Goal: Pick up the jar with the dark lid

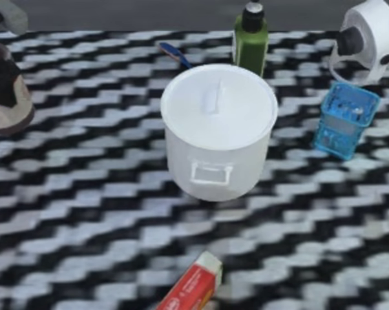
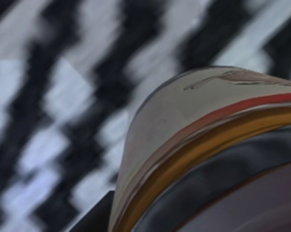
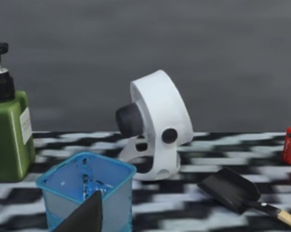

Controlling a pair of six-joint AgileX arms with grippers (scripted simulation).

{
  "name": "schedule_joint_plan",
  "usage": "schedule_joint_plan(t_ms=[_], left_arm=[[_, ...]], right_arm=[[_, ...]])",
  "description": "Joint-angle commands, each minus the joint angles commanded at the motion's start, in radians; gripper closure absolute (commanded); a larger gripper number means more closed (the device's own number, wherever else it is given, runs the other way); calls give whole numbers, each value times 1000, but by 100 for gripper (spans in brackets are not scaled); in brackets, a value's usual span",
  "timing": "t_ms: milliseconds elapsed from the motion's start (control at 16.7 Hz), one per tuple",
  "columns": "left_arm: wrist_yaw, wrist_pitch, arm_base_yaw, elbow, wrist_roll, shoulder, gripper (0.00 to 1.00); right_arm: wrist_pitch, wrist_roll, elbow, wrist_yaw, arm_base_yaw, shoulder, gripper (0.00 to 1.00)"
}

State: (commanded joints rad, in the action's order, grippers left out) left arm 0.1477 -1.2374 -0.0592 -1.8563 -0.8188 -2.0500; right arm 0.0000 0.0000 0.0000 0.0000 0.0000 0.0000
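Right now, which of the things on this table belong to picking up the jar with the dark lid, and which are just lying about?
For the job:
- jar with the dark lid, at the table's left edge
- left gripper, close against the jar

Lying about:
- white pot
- green bottle
- blue cup
- white fan
- red box
- black scoop
- right gripper, idle

even light, soft blur thruout

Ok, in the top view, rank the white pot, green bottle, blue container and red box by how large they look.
Largest to smallest:
1. white pot
2. blue container
3. green bottle, close to the container, so unsure
The red box is cut off by the frame edge, so left unranked.
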Motion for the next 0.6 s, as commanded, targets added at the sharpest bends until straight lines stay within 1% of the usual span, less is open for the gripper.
schedule_joint_plan(t_ms=[120,300,420,600], left_arm=[[-7,9,12,8,32,0,100],[-33,38,58,35,160,1,100],[-58,67,103,64,296,3,100],[-100,118,182,124,554,9,100]], right_arm=[[0,0,0,0,0,0,0],[0,0,0,0,0,0,0],[0,0,0,0,0,0,0],[0,0,0,0,0,0,0]])
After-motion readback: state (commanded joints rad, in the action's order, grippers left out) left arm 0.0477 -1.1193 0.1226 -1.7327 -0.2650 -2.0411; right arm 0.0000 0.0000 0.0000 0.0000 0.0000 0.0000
